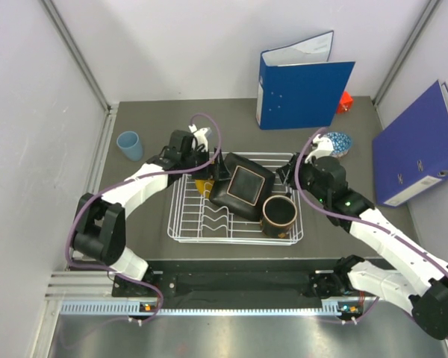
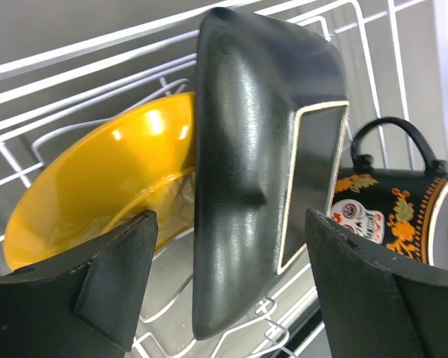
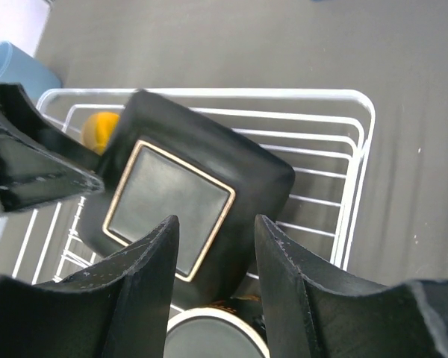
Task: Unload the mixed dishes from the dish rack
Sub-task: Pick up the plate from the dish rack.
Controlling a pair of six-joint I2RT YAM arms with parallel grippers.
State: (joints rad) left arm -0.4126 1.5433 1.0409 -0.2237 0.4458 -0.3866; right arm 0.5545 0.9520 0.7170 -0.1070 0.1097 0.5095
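Note:
The white wire dish rack holds the black square plate, tilted on its edge. The yellow dish is to the left of it and the dark mug is at the front right. My left gripper is open at the plate's left edge. In the left wrist view the plate's edge stands between the open fingers of my left gripper, untouched, with the yellow dish on the left and the mug on the right. My right gripper is partly open above the plate's right corner and the mug.
The light blue cup stands on the table left of the rack. The speckled bowl sits at the back right. Blue binders stand at the back and at the right. A red block lies behind the bowl.

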